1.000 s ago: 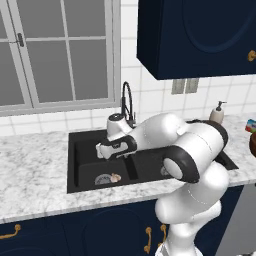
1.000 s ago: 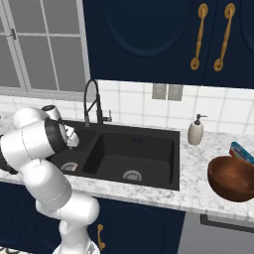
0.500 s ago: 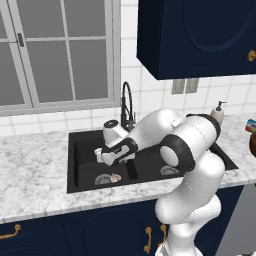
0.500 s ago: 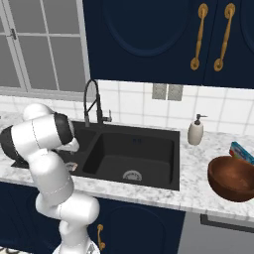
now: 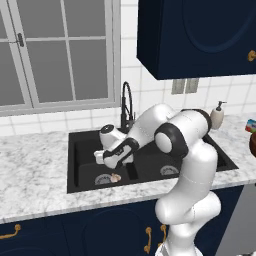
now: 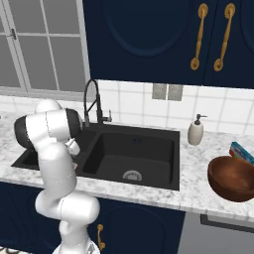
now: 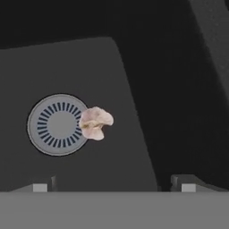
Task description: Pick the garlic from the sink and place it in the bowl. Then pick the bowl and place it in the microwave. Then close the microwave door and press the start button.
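Looking down along the hand, the garlic [image 7: 95,123] sits on the sink [image 7: 80,67] floor at the middle of the frame, overlapping the right edge of the round drain [image 7: 57,124], ahead of the fingertips and slightly left of the midline between them. The gripper [image 7: 114,187] hangs above it, jaws spread wide, holding and touching nothing.

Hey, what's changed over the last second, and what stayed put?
The arm swung left and lowered the open gripper into the sink's left basin, above the garlic. Nothing was grasped. The garlic stays by the drain; the bowl stays on the counter.
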Available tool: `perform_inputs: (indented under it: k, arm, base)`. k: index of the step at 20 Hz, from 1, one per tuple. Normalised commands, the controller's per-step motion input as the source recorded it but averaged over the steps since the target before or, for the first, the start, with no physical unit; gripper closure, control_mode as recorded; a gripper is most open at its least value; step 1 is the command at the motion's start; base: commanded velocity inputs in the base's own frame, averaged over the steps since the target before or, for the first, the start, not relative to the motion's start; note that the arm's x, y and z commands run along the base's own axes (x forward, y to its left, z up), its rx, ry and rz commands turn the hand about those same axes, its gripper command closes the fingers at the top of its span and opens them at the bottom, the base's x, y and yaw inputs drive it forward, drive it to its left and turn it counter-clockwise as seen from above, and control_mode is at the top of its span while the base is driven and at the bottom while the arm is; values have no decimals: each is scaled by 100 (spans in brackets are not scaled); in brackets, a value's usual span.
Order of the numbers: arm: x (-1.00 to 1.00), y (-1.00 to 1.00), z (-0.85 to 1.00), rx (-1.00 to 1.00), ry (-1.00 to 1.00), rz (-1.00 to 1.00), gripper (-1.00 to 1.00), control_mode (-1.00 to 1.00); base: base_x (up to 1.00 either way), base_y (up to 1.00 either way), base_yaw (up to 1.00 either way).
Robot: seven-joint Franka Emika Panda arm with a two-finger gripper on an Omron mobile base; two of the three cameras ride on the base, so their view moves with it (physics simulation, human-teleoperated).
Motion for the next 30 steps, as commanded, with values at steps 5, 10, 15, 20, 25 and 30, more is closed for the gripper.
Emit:
perform_inputs:
  k: [5,10,15,20,25,30]
  arm:
    - [33,32,-23,0,0,-2,-100,-100]
    - [40,23,-19,0,0,-1,-100,-100]
    - [43,0,-22,0,0,0,-100,-100]
    - [6,-2,-34,0,1,-1,-100,-100]
    - [-1,-14,-33,-2,2,-2,-100,-100]
    - [-4,-7,-29,-2,0,-3,-100,-100]
  base:
    - [0,0,0]
    - [0,0,0]
    - [0,0,0]
    - [0,0,0]
    - [0,0,0]
    - [0,0,0]
